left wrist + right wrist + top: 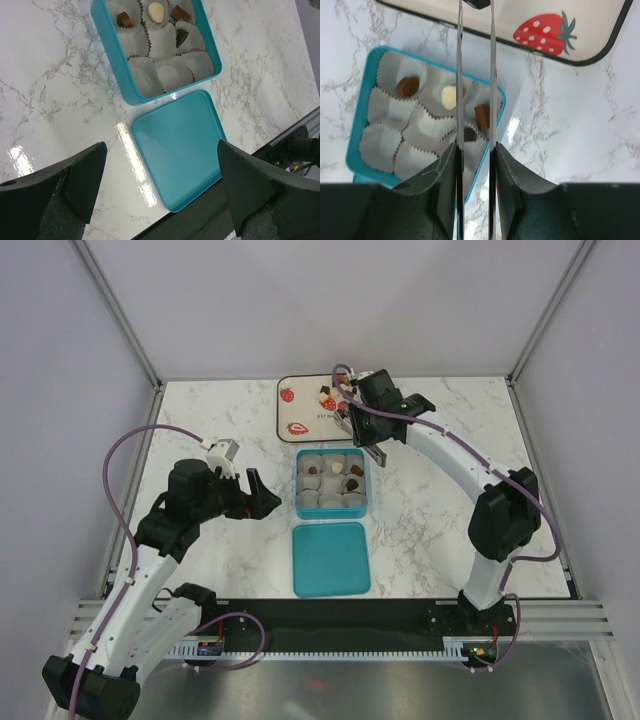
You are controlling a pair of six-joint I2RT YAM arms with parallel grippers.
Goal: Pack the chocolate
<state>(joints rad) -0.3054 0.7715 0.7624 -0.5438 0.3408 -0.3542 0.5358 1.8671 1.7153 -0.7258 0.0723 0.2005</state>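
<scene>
I have the marble bench [450, 450] in full view from above. The strawberry-printed tray [300, 385] lies at the middle of the bench's far edge. The teal lid [331, 558] lies flat towards the near edge. The open teal box [298, 488] sits between them, its near side just beside the lid's far side. My left claw [162, 146] hangs over the bench to the left of the box, spread wide with nothing in it, and its wrist view looks down on the lid and box. My right claw [476, 15] is over the tray's near edge, close above the box's far right corner, with its long thin blades narrow and parallel. White pleated cups [172, 75] line the box. Four of them hold chocolates [449, 96]: a brown, a white and a brown along the far row, and a dark one in the right-hand cup of the middle row, so all four lie on the near side of the blade tips. A few loose pieces [326, 395] rest on the tray just left of the right claw. One dark piece [477, 3] sits between the blade tips at the top edge of the wrist view, seemingly touching both blades, so I read the claw as clamped on it. I cannot tell whether that piece is off the tray.
</scene>
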